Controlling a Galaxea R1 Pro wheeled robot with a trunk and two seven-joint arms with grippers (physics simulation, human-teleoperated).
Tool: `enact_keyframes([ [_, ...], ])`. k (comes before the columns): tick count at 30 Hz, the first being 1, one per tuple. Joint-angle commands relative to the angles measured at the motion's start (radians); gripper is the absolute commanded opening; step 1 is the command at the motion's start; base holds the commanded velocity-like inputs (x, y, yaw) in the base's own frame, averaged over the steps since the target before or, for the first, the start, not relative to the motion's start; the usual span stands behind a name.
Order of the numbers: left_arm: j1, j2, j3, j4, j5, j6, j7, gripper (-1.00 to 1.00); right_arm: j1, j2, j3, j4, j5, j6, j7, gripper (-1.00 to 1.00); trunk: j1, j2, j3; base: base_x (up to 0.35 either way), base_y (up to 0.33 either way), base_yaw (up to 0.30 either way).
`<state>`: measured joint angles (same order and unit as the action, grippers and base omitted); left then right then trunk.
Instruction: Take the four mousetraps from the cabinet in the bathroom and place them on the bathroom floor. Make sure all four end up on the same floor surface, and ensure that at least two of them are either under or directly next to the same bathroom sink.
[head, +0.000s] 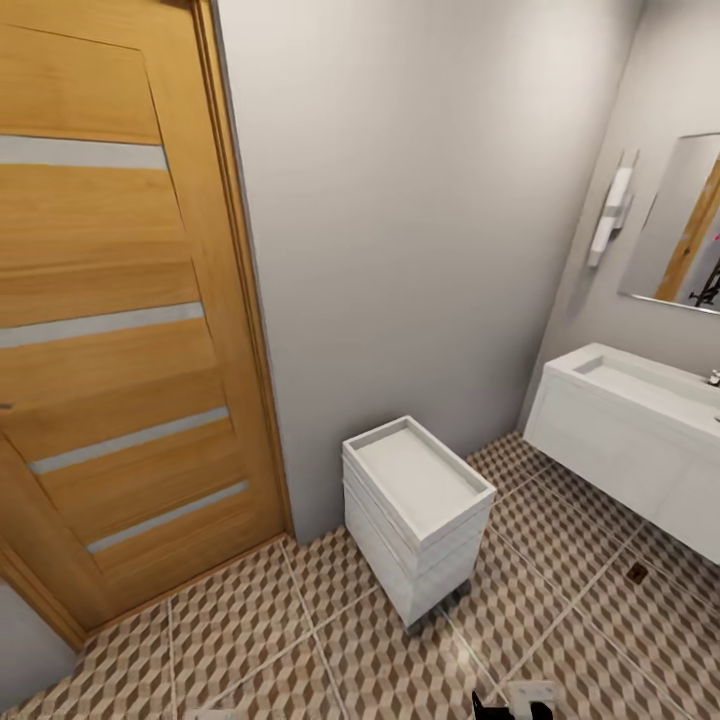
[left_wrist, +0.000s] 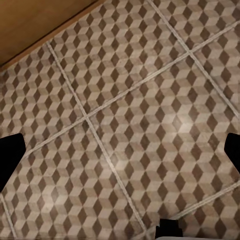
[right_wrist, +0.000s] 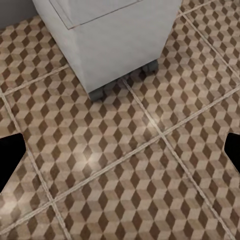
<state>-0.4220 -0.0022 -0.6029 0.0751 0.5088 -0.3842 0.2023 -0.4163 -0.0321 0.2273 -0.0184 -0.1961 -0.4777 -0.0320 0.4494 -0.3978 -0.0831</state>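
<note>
Cube-patterned bathroom floor (head: 300, 640) with pale grout lines, a small white drawer unit (head: 415, 515) stood on it near the wall

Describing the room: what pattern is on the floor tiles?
Brown-and-beige cube pattern on the floor, clearest in the left wrist view.

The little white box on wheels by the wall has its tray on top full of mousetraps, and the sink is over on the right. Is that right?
Not quite. The tray on top of the little white box is bare, with no mousetraps in it, as the head view shows. The rest holds: it stands by the wall, and the sink is on the right.
</note>
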Motion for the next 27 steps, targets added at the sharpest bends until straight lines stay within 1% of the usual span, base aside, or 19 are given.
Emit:
enact_keyframes([
  [1,-0.001,-0.001,-0.008,0.003,0.004,-0.004,0.002,1.0,-0.001,0.0,0.009,0.0,-0.006,-0.002,-0.003,1.0,0.001,-0.002,-0.002,0.0,0.0,0.255],
  [27,-0.001,-0.001,-0.008,0.003,0.004,-0.004,0.002,1.0,-0.001,0.0,0.009,0.0,-0.006,-0.002,-0.003,1.0,0.001,-0.002,-0.002,0.0,0.0,0.255],
])
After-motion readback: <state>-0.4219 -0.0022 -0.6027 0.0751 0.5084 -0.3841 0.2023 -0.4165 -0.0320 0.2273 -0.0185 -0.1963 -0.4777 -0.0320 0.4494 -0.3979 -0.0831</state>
